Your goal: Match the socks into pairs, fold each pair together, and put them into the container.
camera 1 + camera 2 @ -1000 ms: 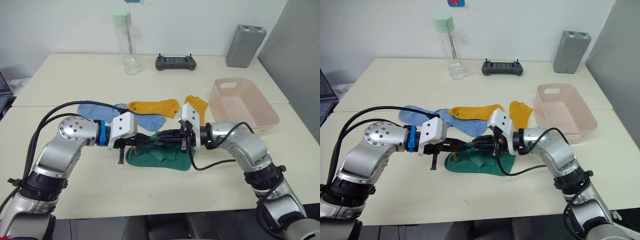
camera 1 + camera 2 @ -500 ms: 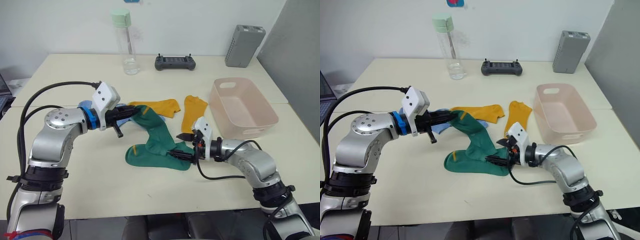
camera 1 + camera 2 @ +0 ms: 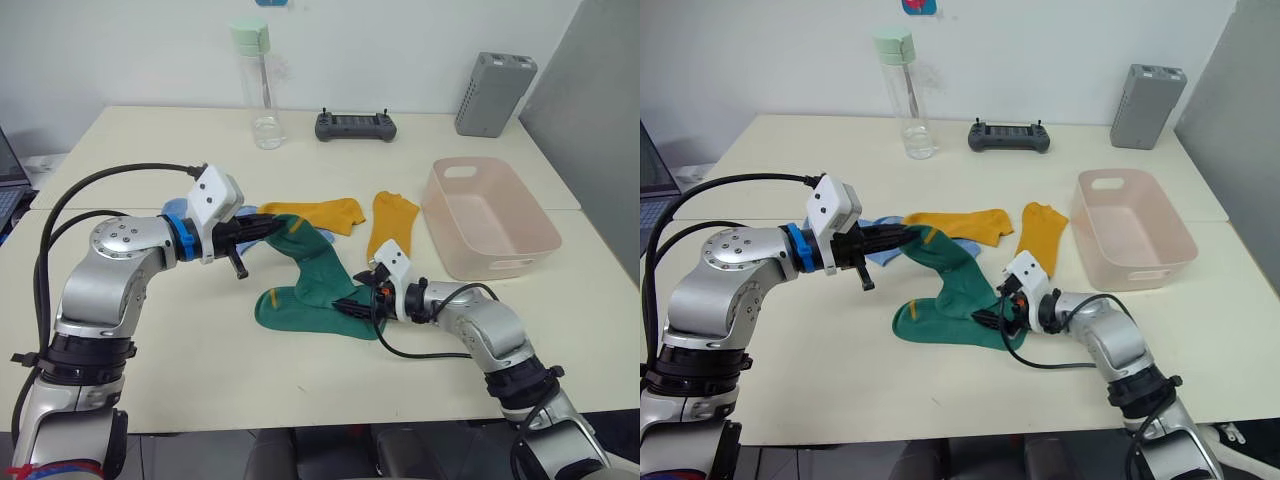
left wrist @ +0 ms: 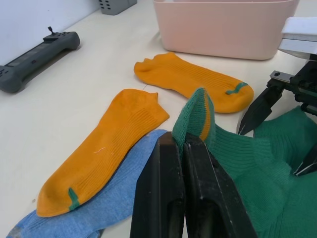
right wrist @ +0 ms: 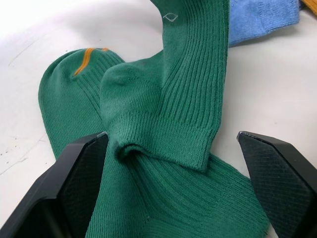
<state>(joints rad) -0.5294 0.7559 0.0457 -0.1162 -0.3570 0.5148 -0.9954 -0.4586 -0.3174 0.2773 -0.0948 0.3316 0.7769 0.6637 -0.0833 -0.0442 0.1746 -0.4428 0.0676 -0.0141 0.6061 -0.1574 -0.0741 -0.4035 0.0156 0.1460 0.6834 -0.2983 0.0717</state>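
My left gripper (image 3: 271,228) is shut on the end of a dark green sock (image 3: 318,272) and holds that end up. The sock (image 4: 198,111) slopes down to a second green sock (image 3: 300,312) lying flat on the table. Low beside their right end, my right gripper (image 3: 362,298) is open, with a fold of green sock (image 5: 163,99) between its fingers. Two mustard-yellow socks (image 3: 315,212) (image 3: 392,222) lie just behind. Light blue sock fabric (image 3: 880,255) shows behind my left gripper, partly hidden. The pale pink container (image 3: 500,262) stands empty at the right.
At the back of the table are a clear water bottle (image 3: 253,85) with a green cap, a black controller (image 3: 355,125) and a grey upright box (image 3: 494,93). A laptop edge (image 3: 8,180) shows at the far left.
My right gripper has opened, let go of the green sock and dropped low to the table. My left gripper has pulled its end of the sock up and to the left.
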